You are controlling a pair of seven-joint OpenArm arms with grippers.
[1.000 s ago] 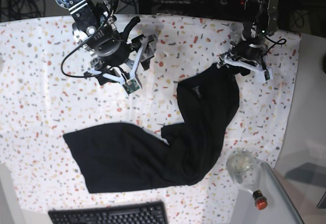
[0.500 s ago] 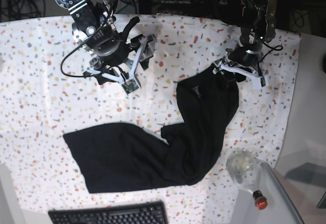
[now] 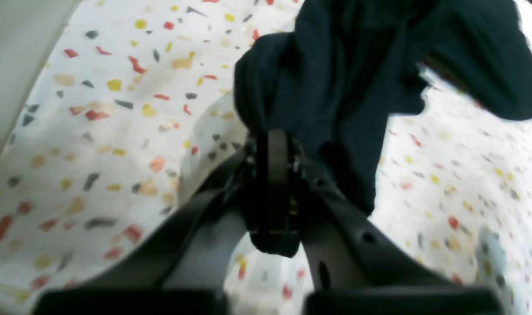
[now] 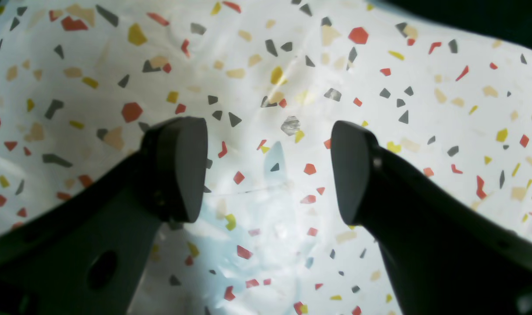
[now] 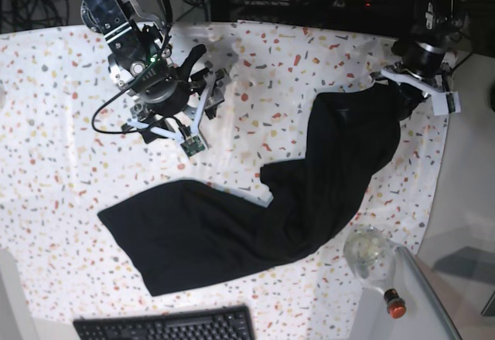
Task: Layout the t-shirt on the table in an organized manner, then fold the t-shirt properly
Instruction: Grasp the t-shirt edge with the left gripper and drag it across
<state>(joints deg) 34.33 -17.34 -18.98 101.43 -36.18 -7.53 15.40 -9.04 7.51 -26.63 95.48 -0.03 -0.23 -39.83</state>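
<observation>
The black t-shirt [image 5: 309,193] lies stretched in a long crumpled band across the table [image 5: 62,162], from the lower left up to the far right. My left gripper [image 5: 397,97] is shut on the t-shirt's upper right end, close to the table's right edge. In the left wrist view the jaws [image 3: 272,146] pinch a bunched fold of the t-shirt [image 3: 357,65], which hangs lifted off the speckled cloth. My right gripper [image 5: 184,127] hovers at the upper left, apart from the shirt. Its fingers [image 4: 178,166] stand open over bare cloth of the table [image 4: 270,65] with nothing between them.
A black keyboard [image 5: 166,326] lies at the front edge. A clear glass bottle [image 5: 370,253] with a red cap [image 5: 395,306] rests at the lower right beside the shirt. The plain grey side surface [image 5: 468,201] borders the table's right edge. Cables run along the back.
My left gripper closed on the t-shirt's upper end and pulled it up and to the right, stretching the fabric. The right arm shifted slightly left and stayed open.
</observation>
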